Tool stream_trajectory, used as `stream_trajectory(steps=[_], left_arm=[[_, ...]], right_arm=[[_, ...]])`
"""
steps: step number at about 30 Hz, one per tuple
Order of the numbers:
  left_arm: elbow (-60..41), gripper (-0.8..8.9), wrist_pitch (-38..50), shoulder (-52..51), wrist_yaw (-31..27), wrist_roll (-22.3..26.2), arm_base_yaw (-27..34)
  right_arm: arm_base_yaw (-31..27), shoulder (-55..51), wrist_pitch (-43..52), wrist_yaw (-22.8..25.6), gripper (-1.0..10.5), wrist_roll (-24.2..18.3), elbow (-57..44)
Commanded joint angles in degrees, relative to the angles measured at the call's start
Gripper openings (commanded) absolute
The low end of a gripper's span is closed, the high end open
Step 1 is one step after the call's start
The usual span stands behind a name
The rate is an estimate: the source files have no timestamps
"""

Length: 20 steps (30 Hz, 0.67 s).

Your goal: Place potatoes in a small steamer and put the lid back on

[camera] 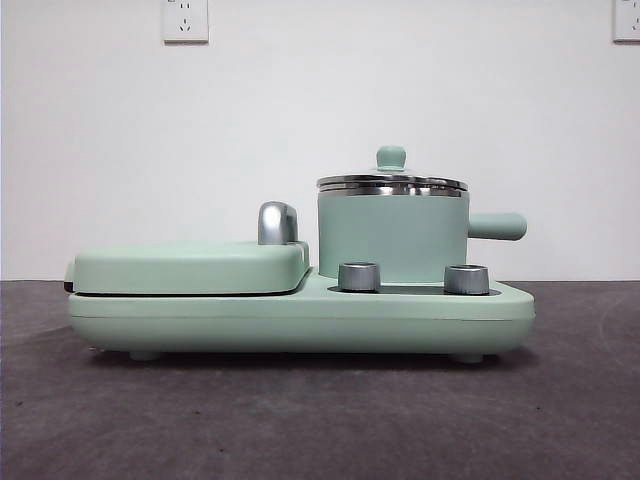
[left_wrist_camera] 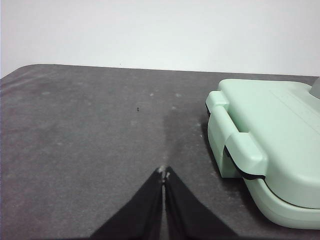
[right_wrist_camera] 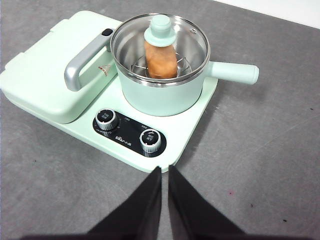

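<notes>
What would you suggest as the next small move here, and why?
Probably none beyond keeping both arms back: the potato already lies inside the small steamer, and the lid sits on its rim. The left gripper and right gripper are shut and hold nothing.

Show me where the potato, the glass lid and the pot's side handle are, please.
potato (right_wrist_camera: 161, 61): right wrist view, its orange-brown side seen through the glass.
lid (right_wrist_camera: 161, 29): right wrist view, its green knob.
side handle (camera: 497, 226): front view, middle of the stubby green bar.
</notes>
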Motion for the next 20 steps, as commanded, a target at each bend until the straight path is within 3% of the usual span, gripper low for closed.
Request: stream_trajectory(steps=[1,5,10,20], left_arm=[[-1.1,0.06,0.6,0.0,0.0,-0.2,0.0],[-1.1,0.06,0.6,0.0,0.0,-0.2,0.0],[-1.1,0.06,0.6,0.0,0.0,-0.2,0.0],[-1.1,0.06,0.6,0.0,0.0,-0.2,0.0]], right_arm=[[0.3,0.4,0.6,0.0,0.2,-0.2,0.5],[0.3,0.4,0.5,0.2,0.2,-0.6,0.5],[-2.6,-3.0,5.7,5.6,0.2,-6.1,-3.4],[-17.0,-27.8,39.3,5.8,0.2,-4.9,-44.9]])
